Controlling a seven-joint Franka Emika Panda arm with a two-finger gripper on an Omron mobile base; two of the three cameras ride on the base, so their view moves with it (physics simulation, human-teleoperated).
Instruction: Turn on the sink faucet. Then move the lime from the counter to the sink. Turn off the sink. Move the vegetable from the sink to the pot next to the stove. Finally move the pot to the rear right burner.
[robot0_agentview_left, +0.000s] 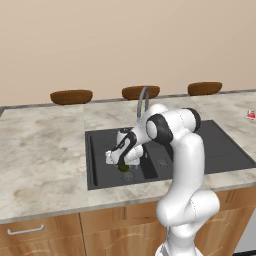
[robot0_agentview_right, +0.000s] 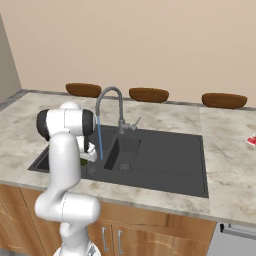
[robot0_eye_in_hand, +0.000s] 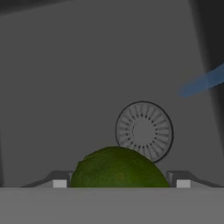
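Gripper: the gripper (robot0_eye_in_hand: 118, 183) hangs low inside the larger basin of the sink (robot0_agentview_left: 100, 172), pointing down at the basin floor; in the hand view the lime sits between its two fingertips (robot0_eye_in_hand: 59, 181), one tip on each side of the fruit. The jaws stand wide, with the lime in the gap; whether the pads press on it cannot be told.
Lime: the dark green lime (robot0_eye_in_hand: 118, 168) is in the larger basin, just beside the round drain (robot0_eye_in_hand: 144, 131); in the left base view it shows as a green spot (robot0_agentview_left: 123, 168) under the hand, next to the drain.
Sink: dark charcoal, two basins, set in the counter (robot0_agentview_left: 40, 145) toward its front edge.
Sink faucet: the grey gooseneck faucet (robot0_agentview_right: 111, 97) rises from the rear rim of the sink; its spout arches over the larger basin.
Water: a thin blue stream (robot0_agentview_right: 100, 140) falls from the spout into that basin; in the hand view it crosses the upper right as a blue streak (robot0_eye_in_hand: 201, 83).
Chairs: three brown stool or chair backs show in a row behind the counter's back edge.
Red item: a small red and white object (robot0_agentview_right: 250, 140) lies near the counter's right edge; too small to name.
Cabinets: wooden fronts (robot0_agentview_left: 45, 235) below the counter.
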